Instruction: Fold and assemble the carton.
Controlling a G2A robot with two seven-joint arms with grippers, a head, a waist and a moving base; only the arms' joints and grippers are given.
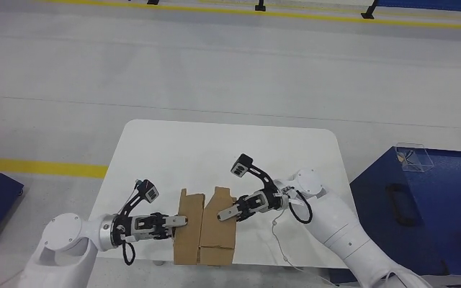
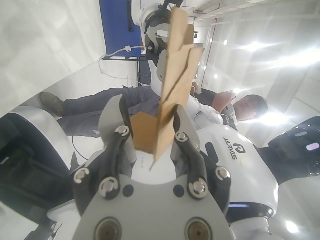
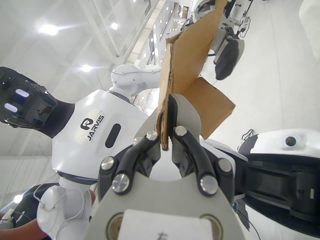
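Carton [image 1: 205, 229] blank, brown and mostly flat, sits at the six o'clock edge of the white surface [image 1: 216, 147], its panels running from twelve to six with a crease down the middle and short flaps at both ends. From above we cannot quite tell whether it rests on the surface or is lifted just off it.

At the carton's nine o'clock side, the left end effector [image 1: 178, 222] is released. In its wrist view the jaws stand apart with the cardboard edge between them, touching one jaw and clear of the other. At the three o'clock side, the right end effector [image 1: 225, 213] is clenched on the opposite edge, with the board pinched tight between its jaws.

We judge the task to be at an early step. The blank is being taken by both side edges so that it can be opened into a tube, and none of the flaps is folded in yet.

The next move seems to call for the left end effector to clamp onto its edge. With both sides secured, the two arms could push the side edges toward each other so the panels hinge at the creases. The right grasp must not slip during this, or the thin board may buckle.
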